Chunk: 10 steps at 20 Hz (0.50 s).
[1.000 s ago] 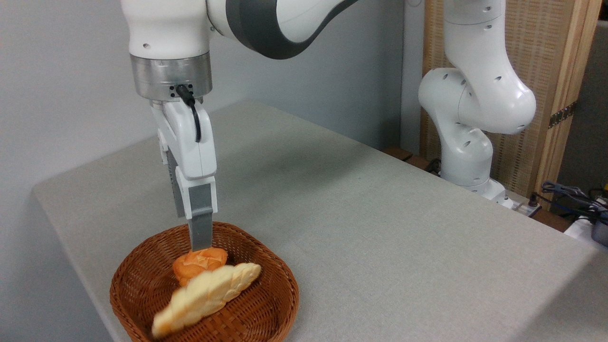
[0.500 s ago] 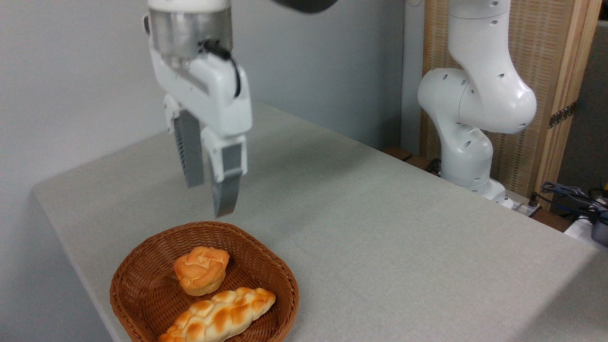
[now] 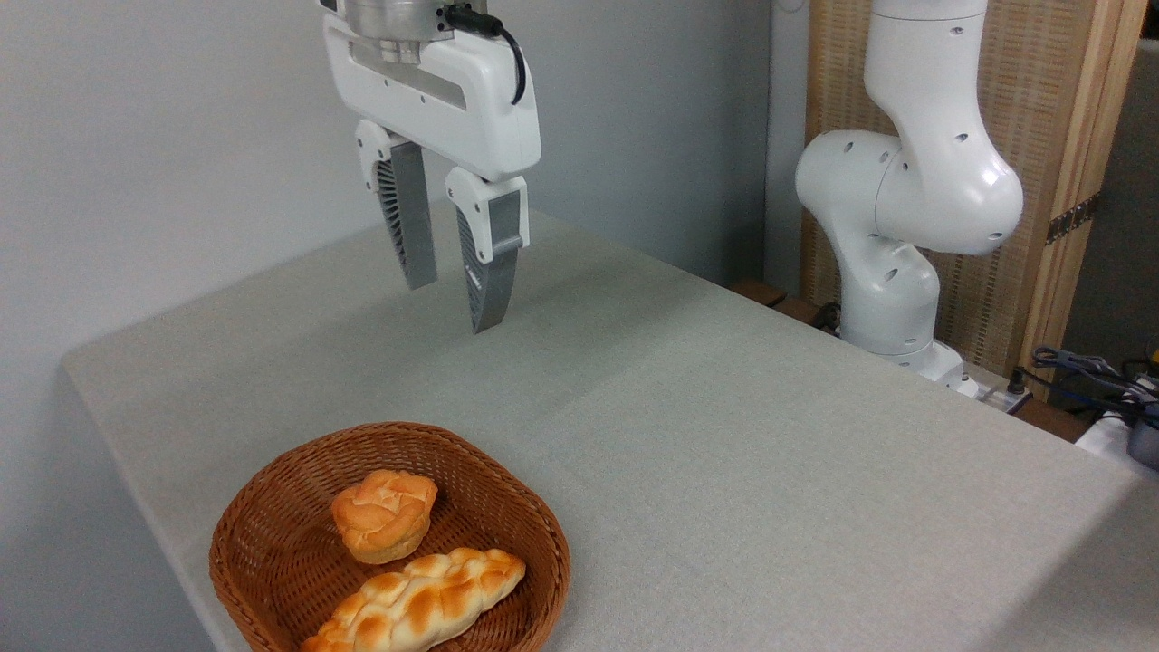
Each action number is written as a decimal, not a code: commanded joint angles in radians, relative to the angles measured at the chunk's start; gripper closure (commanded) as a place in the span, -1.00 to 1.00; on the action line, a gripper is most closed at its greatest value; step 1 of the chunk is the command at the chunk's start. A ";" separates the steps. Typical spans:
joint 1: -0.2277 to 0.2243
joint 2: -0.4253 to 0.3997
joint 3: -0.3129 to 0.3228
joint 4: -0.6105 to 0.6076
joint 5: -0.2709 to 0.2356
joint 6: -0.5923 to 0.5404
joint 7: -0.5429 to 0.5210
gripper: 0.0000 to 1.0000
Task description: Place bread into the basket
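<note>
Bread (image 3: 418, 602) in basket (image 3: 272, 507), gripper (image 3: 453, 306) parted, empty, well above

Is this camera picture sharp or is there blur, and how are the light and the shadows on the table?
In the camera view all is sharp: the pincer, the braided bread and the round bun in the basket show no motion blur. The light is soft and even; the table carries only faint, diffuse shadows, with no glare. The bread's lower end is cut off by the frame edge.

The bread (image 3: 418, 605) lies in the basket (image 3: 507, 507) in front of the bun (image 3: 384, 513), on the table (image 3: 724, 435).
</note>
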 commanded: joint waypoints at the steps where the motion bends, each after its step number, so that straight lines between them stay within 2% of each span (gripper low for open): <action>1: 0.013 -0.009 -0.032 -0.029 0.000 -0.021 -0.010 -1.00; 6: 0.008 -0.003 -0.017 -0.029 0.001 -0.028 -0.010 -1.00; 8: -0.002 -0.003 0.014 -0.028 0.000 -0.028 -0.009 -1.00; 10: -0.056 0.005 0.077 -0.023 0.000 -0.027 -0.009 -1.00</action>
